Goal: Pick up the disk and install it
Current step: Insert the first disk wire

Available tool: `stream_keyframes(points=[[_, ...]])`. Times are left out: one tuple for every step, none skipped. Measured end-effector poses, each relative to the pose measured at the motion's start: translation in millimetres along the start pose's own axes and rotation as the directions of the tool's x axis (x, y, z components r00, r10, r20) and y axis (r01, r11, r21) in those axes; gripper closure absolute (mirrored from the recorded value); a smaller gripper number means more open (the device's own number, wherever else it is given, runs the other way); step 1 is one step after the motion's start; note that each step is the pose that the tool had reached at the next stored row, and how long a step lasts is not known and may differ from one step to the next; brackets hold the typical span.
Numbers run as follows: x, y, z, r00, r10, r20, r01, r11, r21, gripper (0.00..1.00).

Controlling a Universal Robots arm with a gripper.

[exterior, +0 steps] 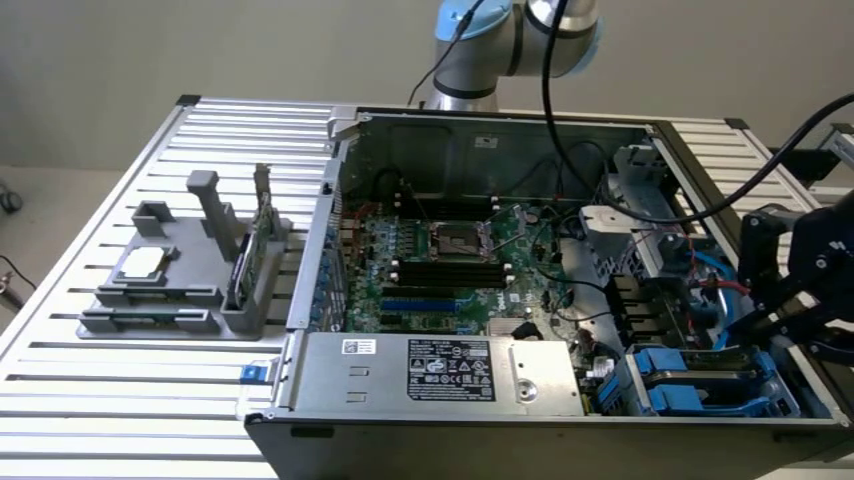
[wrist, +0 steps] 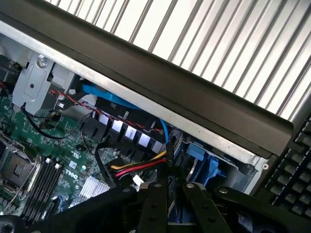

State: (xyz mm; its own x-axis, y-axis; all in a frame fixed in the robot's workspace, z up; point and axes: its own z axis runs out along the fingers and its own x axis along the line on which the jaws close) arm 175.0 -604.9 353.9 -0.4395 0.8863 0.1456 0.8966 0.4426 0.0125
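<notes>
One black angular gripper (wrist: 167, 189) hangs near glossy blue plastic brackets (wrist: 198, 154).

Your arm (exterior: 497, 45) is the usual silver-grey tube build with light-blue caps on the joints, and a black cable (exterior: 547, 100) runs along it. Your claw (wrist: 168, 196) is all matte black: flat linkage bars with small round pivot screws.
</notes>
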Motion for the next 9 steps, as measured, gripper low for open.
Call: stream_keyframes(points=[[0.2,-0.3,-0.1,1.0,0.002,-0.0039,-0.002,0.9999,0.011,0.84],[0.3,-0.4,0.0,1.0,0.004,-0.0083,-0.004,0.9997,0.0222,0.84],[0.4,-0.6,0.1,0.9999,0.006,-0.0125,-0.005,0.9994,0.0338,0.84],[0.4,-0.7,0.2,0.9998,0.008,-0.0162,-0.007,0.999,0.0442,0.84],[0.5,-0.8,0.2,0.9998,0.01,-0.0186,-0.009,0.9985,0.0544,0.84],[0.5,-0.9,0.3,0.9998,0.012,-0.0173,-0.01,0.9979,0.0633,0.84],[0.6,-0.8,0.4,0.9998,0.013,-0.0149,-0.012,0.9974,0.0704,0.84],[0.9,-0.7,0.5,0.9998,0.014,-0.0111,-0.013,0.997,0.0767,0.84],[1.3,-0.6,0.5,0.9999,0.015,-0.0064,-0.015,0.9965,0.0819,0.84]])
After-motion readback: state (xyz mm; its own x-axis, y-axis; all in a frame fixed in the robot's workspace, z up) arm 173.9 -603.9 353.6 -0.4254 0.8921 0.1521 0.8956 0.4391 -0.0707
